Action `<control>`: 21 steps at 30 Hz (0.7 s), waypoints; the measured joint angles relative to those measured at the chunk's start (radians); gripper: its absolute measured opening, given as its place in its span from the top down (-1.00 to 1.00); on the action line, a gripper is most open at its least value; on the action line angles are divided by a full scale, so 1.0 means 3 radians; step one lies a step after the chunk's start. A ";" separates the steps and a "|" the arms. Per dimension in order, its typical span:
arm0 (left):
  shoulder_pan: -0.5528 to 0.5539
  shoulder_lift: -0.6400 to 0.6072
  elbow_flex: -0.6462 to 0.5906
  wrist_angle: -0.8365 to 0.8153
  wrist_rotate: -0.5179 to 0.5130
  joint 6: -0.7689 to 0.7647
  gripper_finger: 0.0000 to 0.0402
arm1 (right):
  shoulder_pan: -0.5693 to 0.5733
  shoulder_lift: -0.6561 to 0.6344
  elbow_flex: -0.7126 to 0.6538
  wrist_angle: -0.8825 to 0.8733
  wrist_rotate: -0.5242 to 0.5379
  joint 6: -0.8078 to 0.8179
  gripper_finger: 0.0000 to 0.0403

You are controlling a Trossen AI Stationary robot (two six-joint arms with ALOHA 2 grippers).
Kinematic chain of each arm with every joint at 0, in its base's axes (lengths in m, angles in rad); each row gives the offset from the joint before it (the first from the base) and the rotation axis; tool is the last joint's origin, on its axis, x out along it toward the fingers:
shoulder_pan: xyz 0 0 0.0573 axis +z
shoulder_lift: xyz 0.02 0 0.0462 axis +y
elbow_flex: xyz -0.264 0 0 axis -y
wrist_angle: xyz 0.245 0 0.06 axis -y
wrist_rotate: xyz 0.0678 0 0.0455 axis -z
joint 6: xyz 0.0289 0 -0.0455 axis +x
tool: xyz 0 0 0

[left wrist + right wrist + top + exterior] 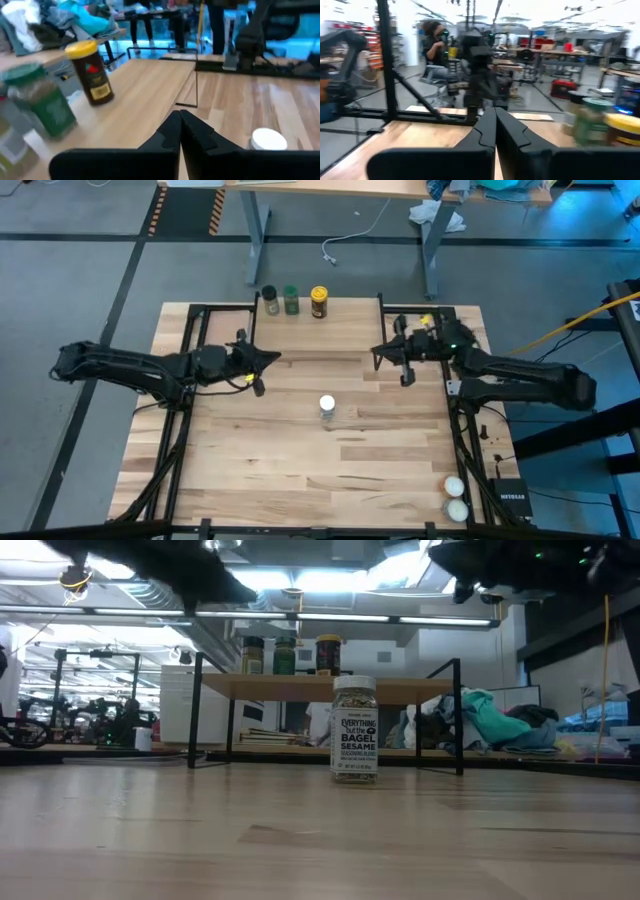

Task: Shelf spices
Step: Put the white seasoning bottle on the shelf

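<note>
One spice jar, the white-lidded jar (327, 408), stands alone and upright near the middle of the table (300, 480). It has nothing touching it. The shelf (330, 688) stands farther back. On it sit three jars in a row: the black-lidded jar (270, 301), the green-lidded jar (291, 300) and the amber yellow-lidded jar (319, 302). So I think three are done and one is left.

To do this step well, an arm should come down over the lone jar with its fingers wide, put one finger on each side below the lid, and squeeze gently. The jar is tall and thin, so a bump from the side could tip it. Then it should lift straight up and go high enough to clear the edge of the shelf. There is bare board on the shelf beside the yellow-lidded jar, which looks like a good spot.

The left end effector (268, 360) hangs in the air above the table, up and to the left of the jar, not touching it. Its fingers are pressed together and hold nothing. The right end effector (385, 355) hangs on the other side, a bit farther off, also pinched together and empty. The jar is between the two, closer to the front.
</note>
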 joint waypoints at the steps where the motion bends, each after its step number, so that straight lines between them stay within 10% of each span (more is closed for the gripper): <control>1: 0.0007 0.0002 -0.0122 0.0174 -0.0002 -0.0069 1.00 | 0.0057 0.0124 0.0002 0.0136 0.0005 0.0000 0.97; 10: -0.0025 0.0005 -0.0659 0.0788 -0.0002 -0.0435 1.00 | 0.0680 0.1270 0.0736 0.0175 0.0551 -0.0174 0.88; 21: -0.0328 0.0005 -0.0999 0.1126 -0.0048 -0.0552 1.00 | 0.1357 0.1977 0.1520 -0.0495 0.1462 0.0211 -0.03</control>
